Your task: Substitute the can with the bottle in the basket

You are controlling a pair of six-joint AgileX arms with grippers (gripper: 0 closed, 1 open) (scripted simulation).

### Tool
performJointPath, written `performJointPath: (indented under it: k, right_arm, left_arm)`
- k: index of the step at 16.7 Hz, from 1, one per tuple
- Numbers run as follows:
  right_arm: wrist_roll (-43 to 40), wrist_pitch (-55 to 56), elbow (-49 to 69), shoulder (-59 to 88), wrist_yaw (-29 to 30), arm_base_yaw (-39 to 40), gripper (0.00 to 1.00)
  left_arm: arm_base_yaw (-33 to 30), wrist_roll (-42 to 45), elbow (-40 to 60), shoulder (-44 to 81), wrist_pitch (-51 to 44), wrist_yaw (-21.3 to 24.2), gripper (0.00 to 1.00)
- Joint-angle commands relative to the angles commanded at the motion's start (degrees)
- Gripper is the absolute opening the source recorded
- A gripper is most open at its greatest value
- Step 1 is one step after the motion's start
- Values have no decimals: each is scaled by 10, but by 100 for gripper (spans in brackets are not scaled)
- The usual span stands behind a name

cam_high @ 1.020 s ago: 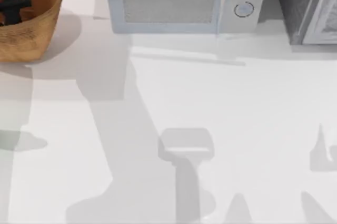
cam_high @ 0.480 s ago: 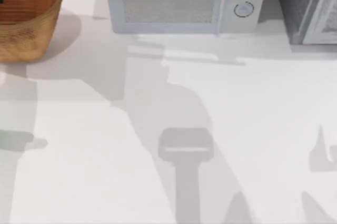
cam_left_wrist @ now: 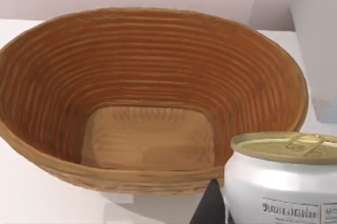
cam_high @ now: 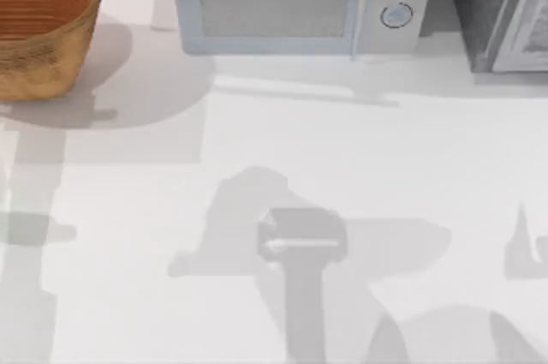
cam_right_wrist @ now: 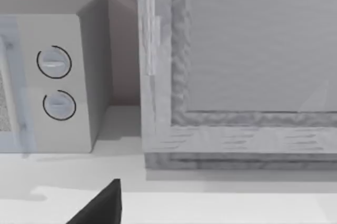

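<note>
**Apparently halfway: can out of the basket, bottle yet to go in**

Can (cam_left_wrist: pixel 281 176): seen in the left wrist view close to the camera, upright, dull gold top with pull-tab, white body with a printed label. It sits outside the basket's near rim, apart from the wicker, with a dark finger (cam_left_wrist: pixel 208 208) of the left gripper beside its lower edge. Judgement: the left gripper is carrying it, but the contact itself is out of frame, so I cannot tell whether the fingers are clamped on it.

Basket (cam_high: pixel 38 47): far-left corner of the table in the top view, just left of the microwave (cam_high: pixel 295 0). In the wrist view its ribbed interior (cam_left_wrist: pixel 147 87) and flat floor are bare.

Bottle: not located from where I stand.

Right gripper: a dark finger tip (cam_right_wrist: pixel 102 205) shows in the right wrist view, facing the microwave's dials and a grey cabinet (cam_right_wrist: pixel 237 66) at the table's far right. Open or closed: cannot tell. This arm looks parked.

Progress estimate: the removal half reads as done or nearly so. Remaining: set the can down clear of the basket, find and grasp the bottle, place it inside.
</note>
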Motion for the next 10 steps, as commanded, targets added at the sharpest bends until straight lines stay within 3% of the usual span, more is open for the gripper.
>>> performJointPath:
  k: [6, 10]
  right_arm:
    - [0, 0, 0, 0, 0, 0, 100]
    - [0, 0, 0, 0, 0, 0, 100]
  left_arm:
    - [-27, -9, -351, -392, 150, -36, 0]
    - [-40, -11, -532, -585, 220, -53, 0]
